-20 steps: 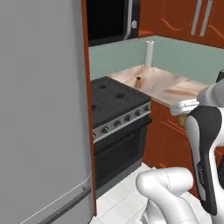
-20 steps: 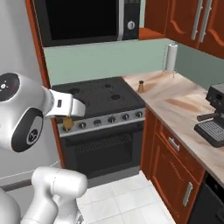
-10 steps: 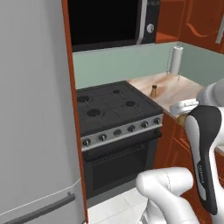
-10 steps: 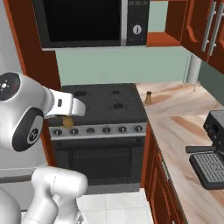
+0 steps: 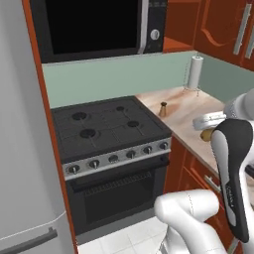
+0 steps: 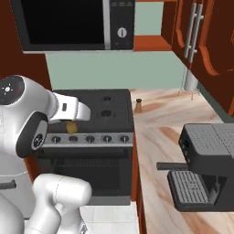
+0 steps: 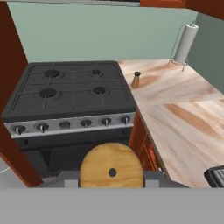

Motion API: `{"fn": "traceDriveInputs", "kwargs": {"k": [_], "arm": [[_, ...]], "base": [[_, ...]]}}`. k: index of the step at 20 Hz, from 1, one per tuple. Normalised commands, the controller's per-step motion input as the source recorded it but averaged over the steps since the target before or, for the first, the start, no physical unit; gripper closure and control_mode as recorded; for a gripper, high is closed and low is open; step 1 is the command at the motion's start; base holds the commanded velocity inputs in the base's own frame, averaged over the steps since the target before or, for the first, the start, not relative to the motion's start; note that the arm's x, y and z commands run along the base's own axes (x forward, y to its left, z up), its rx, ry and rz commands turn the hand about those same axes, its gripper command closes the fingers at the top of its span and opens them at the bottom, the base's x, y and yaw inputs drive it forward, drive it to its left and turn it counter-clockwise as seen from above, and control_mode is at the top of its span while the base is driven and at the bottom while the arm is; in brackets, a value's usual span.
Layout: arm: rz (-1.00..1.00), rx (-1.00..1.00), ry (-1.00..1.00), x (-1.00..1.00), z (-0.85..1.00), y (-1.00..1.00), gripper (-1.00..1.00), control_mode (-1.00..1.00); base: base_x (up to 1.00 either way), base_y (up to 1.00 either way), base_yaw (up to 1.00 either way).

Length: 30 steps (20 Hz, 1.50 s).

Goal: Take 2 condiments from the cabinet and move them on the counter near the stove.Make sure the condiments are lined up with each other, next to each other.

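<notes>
The two-finger gripper [image 7: 112, 183] is pinching a light-brown wooden shaker with a tan round top [image 7: 112, 166], held upright. The second small wooden shaker with a black cap [image 7: 136, 80] stands ahead and slightly right of it, on the beige marble-look counter [image 7: 183, 109], just beside the black four-burner stove [image 7: 70, 89].
</notes>
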Motion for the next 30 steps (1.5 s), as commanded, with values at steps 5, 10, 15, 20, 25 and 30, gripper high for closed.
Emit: {"fn": "traceDriveInputs", "kwargs": {"k": [5, 10, 15, 20, 25, 30], "arm": [[0.0, 0.0, 0.0, 0.0, 0.0, 0.0, 1.0, 1.0], [0.0, 0.0, 0.0, 0.0, 0.0, 0.0, 1.0, 1.0], [0.0, 0.0, 0.0, 0.0, 0.0, 0.0, 1.0, 1.0], [0.0, 0.0, 0.0, 0.0, 0.0, 0.0, 1.0, 1.0], [0.0, 0.0, 0.0, 0.0, 0.0, 0.0, 1.0, 1.0], [0.0, 0.0, 0.0, 0.0, 0.0, 0.0, 1.0, 1.0]], "base": [[0.67, -0.03, 0.05], [0.66, -0.3, 0.05], [0.56, -0.56, 0.05], [0.77, -0.17, 0.08], [0.71, -0.23, 0.08], [0.73, -0.35, 0.07]]}}
